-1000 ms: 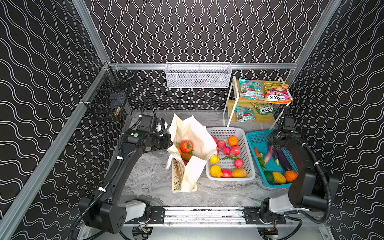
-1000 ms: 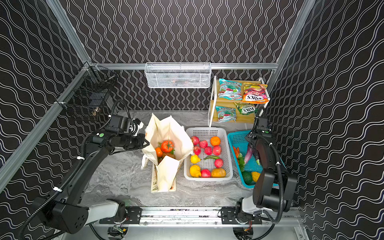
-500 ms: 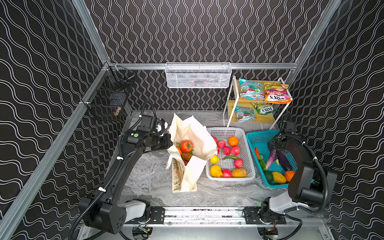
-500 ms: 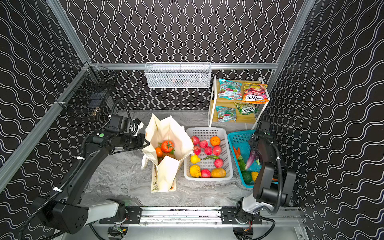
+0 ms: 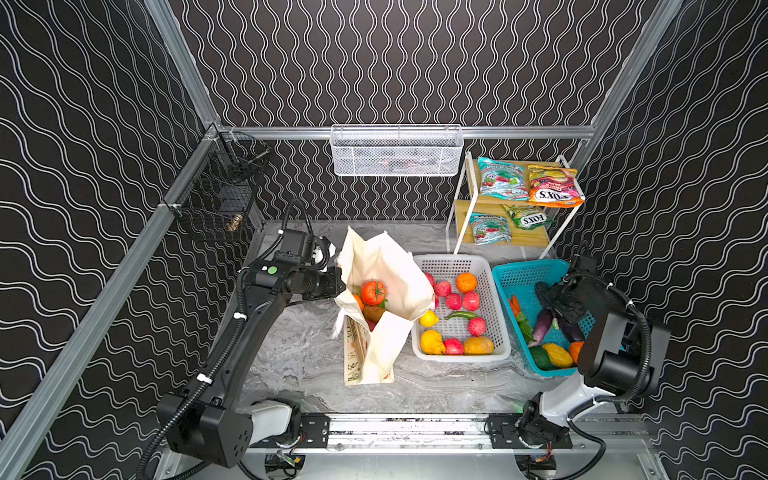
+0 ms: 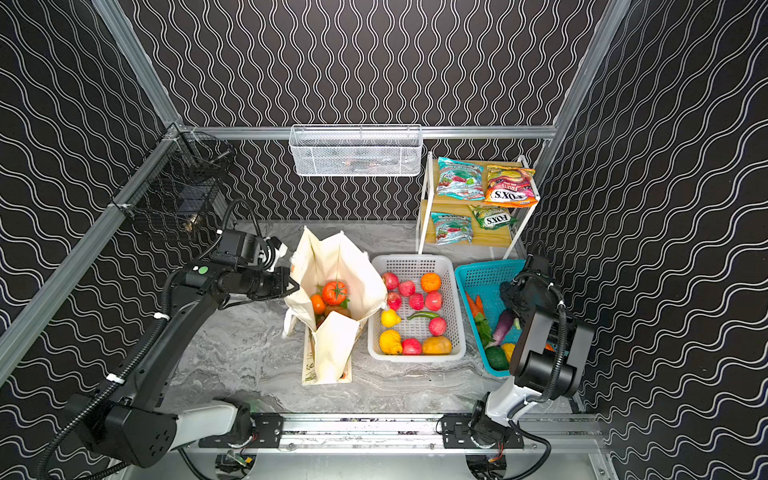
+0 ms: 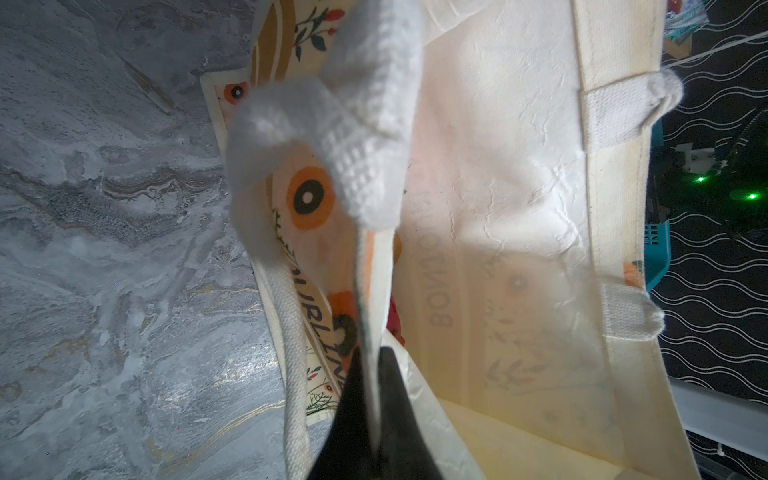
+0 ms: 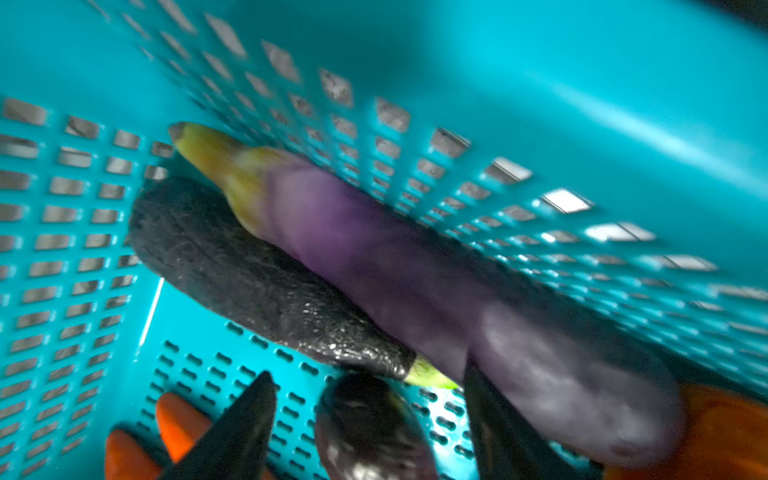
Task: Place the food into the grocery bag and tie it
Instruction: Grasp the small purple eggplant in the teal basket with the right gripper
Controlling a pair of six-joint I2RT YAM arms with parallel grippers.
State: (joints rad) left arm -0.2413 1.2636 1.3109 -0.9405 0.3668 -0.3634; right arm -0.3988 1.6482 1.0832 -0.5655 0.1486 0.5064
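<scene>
One grocery bag (image 5: 386, 266) stands open on the tabletop (image 5: 299, 353), left of two baskets. The white basket (image 5: 453, 261) holds twelve pieces of produce (image 6: 416, 301), and the teal basket (image 5: 524, 272) stands just beside it. Behind them, one rack (image 5: 528, 237) carries four candy packets (image 5: 552, 187), two per tier. Topmost inside the bag are one tomato (image 5: 372, 292) and one orange fruit (image 5: 357, 300) touching it. My left gripper (image 7: 376, 365) presses its two fingers together on the bag's left rim, cloth pinched between them. My right gripper (image 8: 365, 370) is inside the teal basket with its two fingers spread. Before it lie three aubergines (image 8: 415, 282) and two carrots (image 8: 178, 419).
</scene>
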